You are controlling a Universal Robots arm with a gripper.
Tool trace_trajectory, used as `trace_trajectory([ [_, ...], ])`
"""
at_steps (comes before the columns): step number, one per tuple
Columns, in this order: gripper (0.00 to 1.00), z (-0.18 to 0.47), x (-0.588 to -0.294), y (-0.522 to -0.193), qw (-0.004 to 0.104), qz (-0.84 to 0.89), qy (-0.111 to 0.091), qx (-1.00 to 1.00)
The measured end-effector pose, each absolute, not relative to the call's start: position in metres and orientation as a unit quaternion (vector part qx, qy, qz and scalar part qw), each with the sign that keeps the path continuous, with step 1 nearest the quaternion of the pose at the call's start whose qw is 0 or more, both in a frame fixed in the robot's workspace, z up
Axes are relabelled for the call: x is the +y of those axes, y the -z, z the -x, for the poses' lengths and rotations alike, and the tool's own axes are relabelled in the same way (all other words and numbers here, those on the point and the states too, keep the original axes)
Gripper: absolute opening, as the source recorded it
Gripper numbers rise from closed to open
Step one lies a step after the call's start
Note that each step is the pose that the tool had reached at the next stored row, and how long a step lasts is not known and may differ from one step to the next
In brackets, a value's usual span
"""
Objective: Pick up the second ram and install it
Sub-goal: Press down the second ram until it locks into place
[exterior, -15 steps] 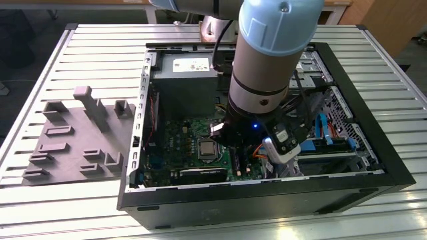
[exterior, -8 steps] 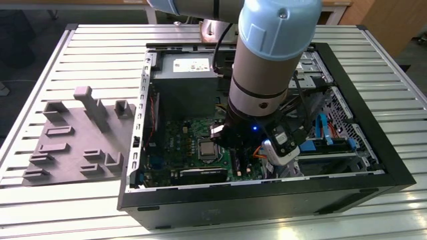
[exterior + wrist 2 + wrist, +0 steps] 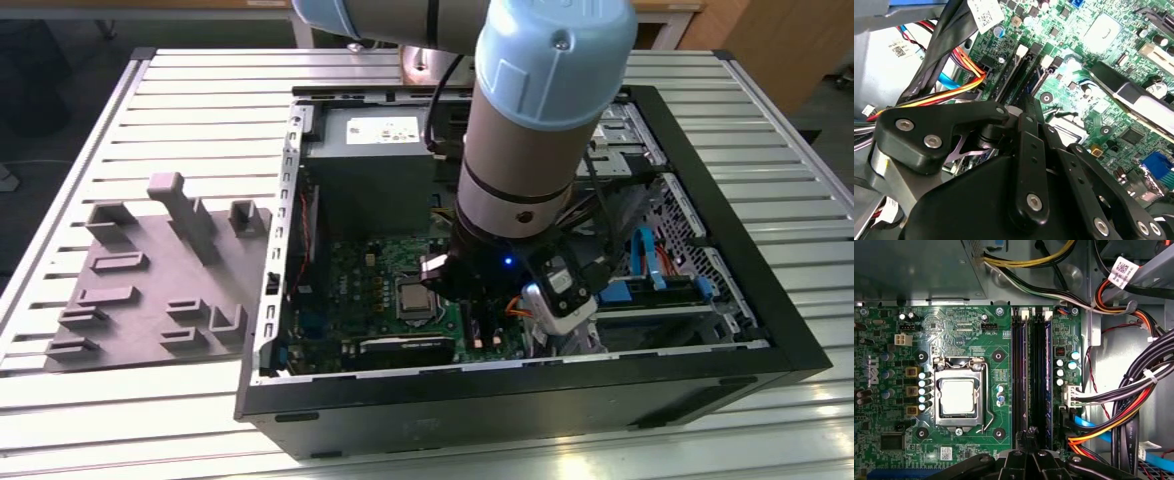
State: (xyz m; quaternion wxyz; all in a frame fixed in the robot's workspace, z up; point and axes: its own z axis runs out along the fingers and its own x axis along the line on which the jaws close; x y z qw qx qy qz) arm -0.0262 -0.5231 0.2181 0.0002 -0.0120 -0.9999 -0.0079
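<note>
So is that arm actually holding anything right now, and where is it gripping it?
It cannot be told. The gripper hangs low over the long black memory slots of the motherboard inside the computer case, but its own linkage hides the fingertips.

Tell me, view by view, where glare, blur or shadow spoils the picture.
Exterior view: the arm blocks and shades much of the case interior; a blue light glows at its wrist. Second wrist view: the end effector is close, soft and dark, while the motherboard is bright. First wrist view: evenly lit, with glare on the processor.
</note>
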Motion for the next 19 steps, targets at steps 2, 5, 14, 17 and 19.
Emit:
trace_trajectory([
  [2, 0.11, 0.026, -0.523, -0.218, 0.000, 0.012, 0.008, -1.000],
  [5, 0.11, 0.026, -0.523, -0.218, 0.000, 0.012, 0.008, -1.000],
  [14, 0.11, 0.026, -0.523, -0.226, 0.000, 0.012, 0.008, -1.000],
  [17, 0.11, 0.026, -0.523, -0.233, 0.000, 0.012, 0.008, -1.000],
  [19, 0.11, 0.026, -0.523, -0.238, 0.000, 0.012, 0.008, -1.000],
])
